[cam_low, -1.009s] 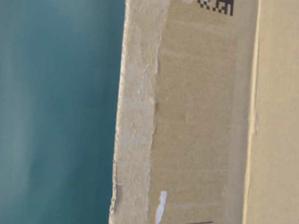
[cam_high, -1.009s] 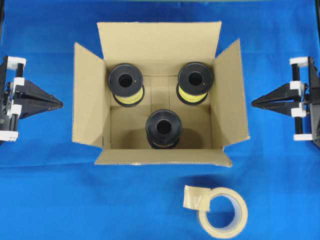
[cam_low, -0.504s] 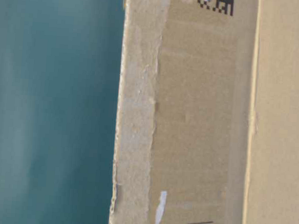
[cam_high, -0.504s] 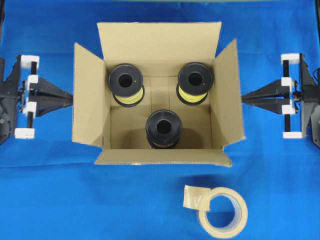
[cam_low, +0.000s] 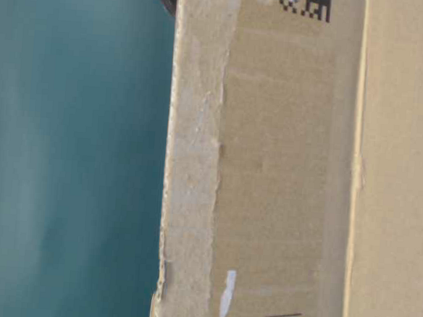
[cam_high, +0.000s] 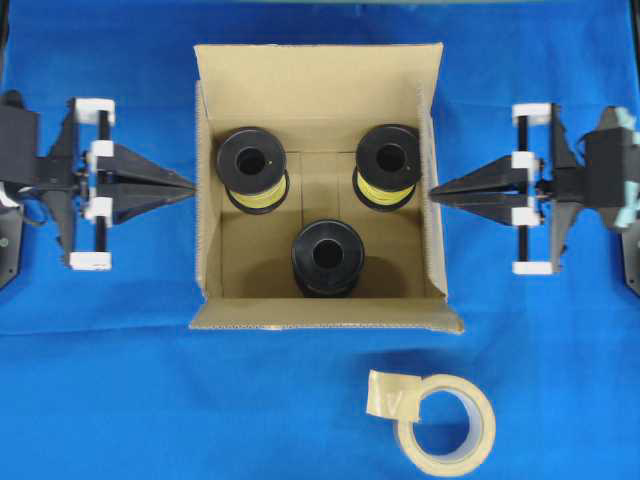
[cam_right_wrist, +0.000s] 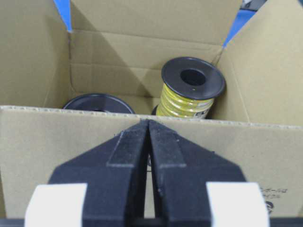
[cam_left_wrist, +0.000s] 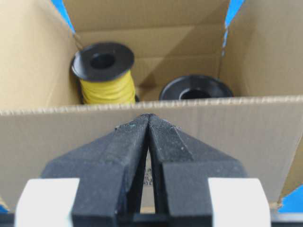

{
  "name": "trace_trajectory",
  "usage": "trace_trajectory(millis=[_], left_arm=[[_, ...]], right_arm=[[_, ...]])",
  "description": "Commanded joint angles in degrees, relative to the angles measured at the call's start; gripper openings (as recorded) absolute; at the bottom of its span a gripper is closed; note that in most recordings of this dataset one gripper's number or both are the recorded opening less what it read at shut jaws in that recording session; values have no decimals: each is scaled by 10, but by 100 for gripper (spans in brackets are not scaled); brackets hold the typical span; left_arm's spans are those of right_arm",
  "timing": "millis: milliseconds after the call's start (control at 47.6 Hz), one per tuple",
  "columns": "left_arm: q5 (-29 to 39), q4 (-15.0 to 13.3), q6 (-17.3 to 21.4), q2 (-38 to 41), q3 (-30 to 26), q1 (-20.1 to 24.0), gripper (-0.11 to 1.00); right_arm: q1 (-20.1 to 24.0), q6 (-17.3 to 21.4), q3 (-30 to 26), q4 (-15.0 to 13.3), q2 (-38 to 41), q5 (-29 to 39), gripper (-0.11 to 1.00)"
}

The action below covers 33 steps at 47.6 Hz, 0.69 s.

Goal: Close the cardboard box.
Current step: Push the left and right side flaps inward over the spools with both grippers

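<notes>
Your left gripper and right gripper, fingers pressed together, each seem to touch a side flap of the cardboard box centred between them, so uneven pushing could skew it or catch the spools inside.

The whole counter is covered in a bright blue cloth, with soft wrinkles showing here and there, mostly toward the near side and the corners. Lighting looks even and comes from above, so the shadows on the cloth are short and faint. From table level, the backdrop is just a smooth teal wall, blurry and plain, a bit lighter toward the top and darker lower down.
</notes>
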Motion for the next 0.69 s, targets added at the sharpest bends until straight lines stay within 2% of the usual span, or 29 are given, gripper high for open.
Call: trace_trajectory(millis=[0,189,378,672], left_arm=[[-7,-1,0,33,-25,2,0],[-9,-1,0,111,-53,2,0],[-10,-3,-6,172,-72,2,0],[-10,-3,-6,199,-90,2,0]], right_arm=[[0,-1,-24,0,24,-11,0],[0,0,-39,2,89,-13,0],[0,0,-45,15,137,-26,0],[-1,0,-48,18,154,-25,0]])
